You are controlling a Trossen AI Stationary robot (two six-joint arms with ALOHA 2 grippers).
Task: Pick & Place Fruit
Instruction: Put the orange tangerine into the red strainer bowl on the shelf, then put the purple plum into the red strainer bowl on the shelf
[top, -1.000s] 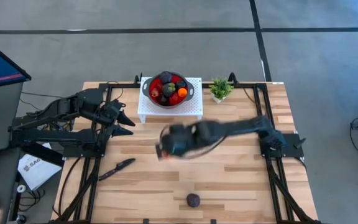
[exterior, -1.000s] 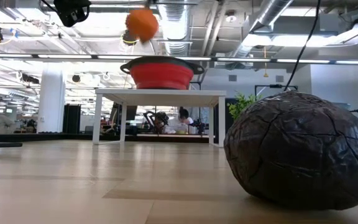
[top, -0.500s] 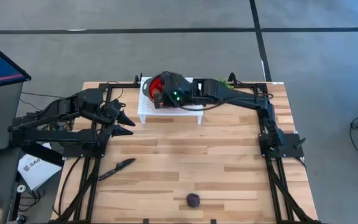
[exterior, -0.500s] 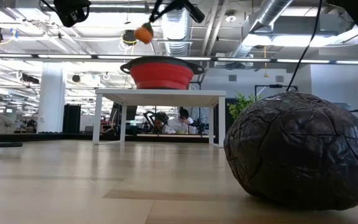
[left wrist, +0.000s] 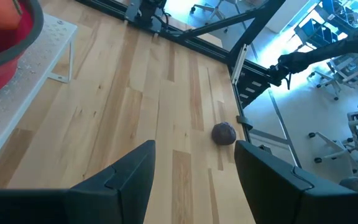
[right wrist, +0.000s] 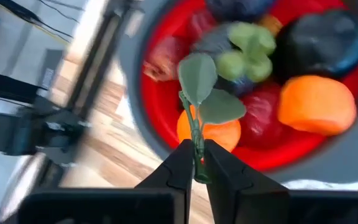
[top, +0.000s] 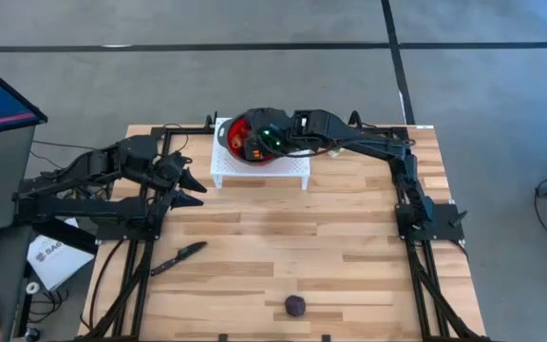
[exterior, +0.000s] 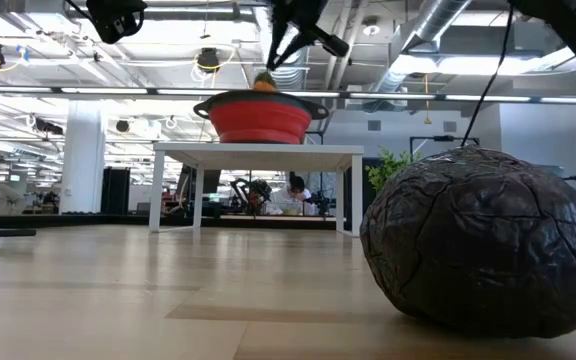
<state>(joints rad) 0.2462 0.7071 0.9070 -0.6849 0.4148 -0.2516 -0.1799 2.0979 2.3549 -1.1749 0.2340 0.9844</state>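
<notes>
A red bowl point(top: 238, 131) full of fruit stands on a white stand point(top: 254, 173) at the table's far edge. My right gripper point(right wrist: 196, 167) hangs over the bowl, shut on the green stem of an orange fruit point(right wrist: 207, 133). In the low view that orange point(exterior: 265, 82) sits at the level of the bowl's rim point(exterior: 261, 98). A dark purple fruit point(top: 295, 305) lies alone on the wood near the front edge. My left gripper point(left wrist: 194, 180) waits open at the table's left, nothing between its fingers. My right gripper pinches the orange's thin green stem point(right wrist: 196, 149) between its two fingertips, just under the two leaves. The fingers slant down from above. The orange hangs below them, inside the bowl's rim; whether it rests on the other fruit I cannot tell.
A black knife point(top: 179, 257) lies on the wood at the near left. A small green potted plant point(exterior: 393, 166) stands to the right of the stand. Black frame rails run along both side edges. The wide middle of the table point(top: 292, 228) is bare wood.
My right gripper has swung from the table's middle toward the far edge, carrying the orange by its stem to a place over the red bowl, turning as it went. The orange has come to the bowl's rim. The purple fruit has not moved.
</notes>
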